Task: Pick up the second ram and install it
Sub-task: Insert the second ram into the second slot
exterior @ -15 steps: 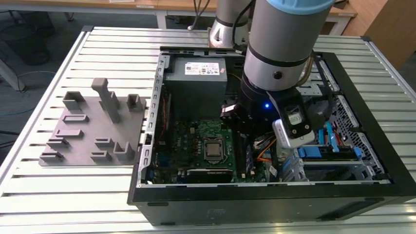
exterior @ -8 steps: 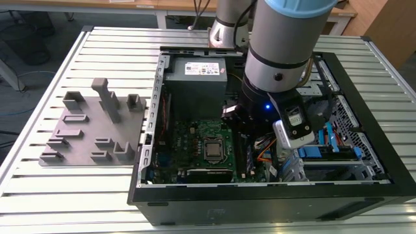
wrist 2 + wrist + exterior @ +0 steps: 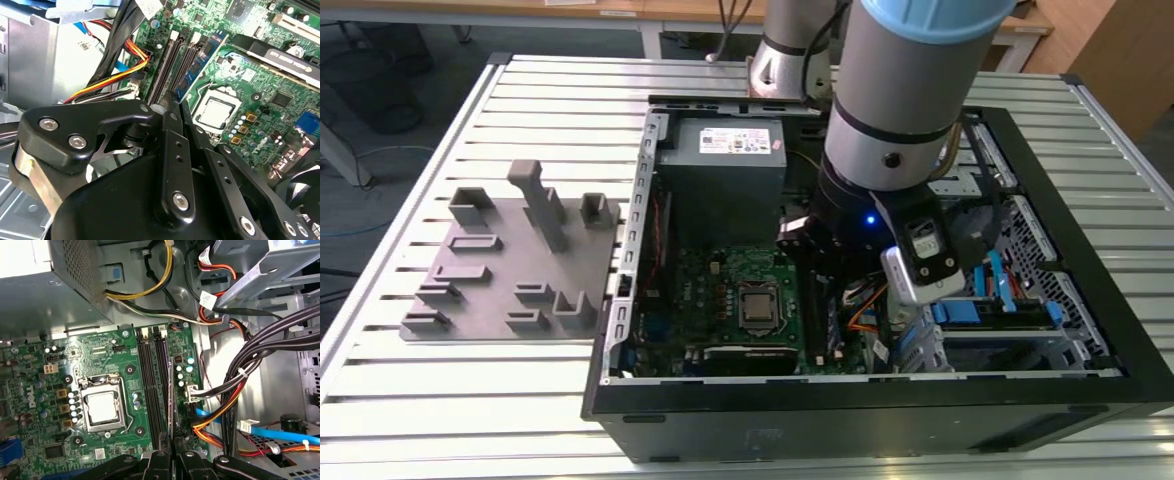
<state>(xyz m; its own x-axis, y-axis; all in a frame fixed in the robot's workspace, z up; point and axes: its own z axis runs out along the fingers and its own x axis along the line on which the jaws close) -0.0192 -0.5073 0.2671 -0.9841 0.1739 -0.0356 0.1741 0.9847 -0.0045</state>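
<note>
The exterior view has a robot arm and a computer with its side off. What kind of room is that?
Probably a robotics lab or test workshop. An open computer case lies on a slotted metal table, a grey fixture block sits beside it, and wooden desks stand behind.

little print can be made out with any certainty. a pale label [image 3: 736, 142] sits on the grey power supply [image 3: 720, 185] in the exterior view, its lines too small to tell. in the first wrist view white lettering [image 3: 32, 394] along the motherboard [image 3: 107, 352] edge reads DELL, and a small tag [image 3: 208, 300] hangs on a cable, its print too fine to make out.
</note>
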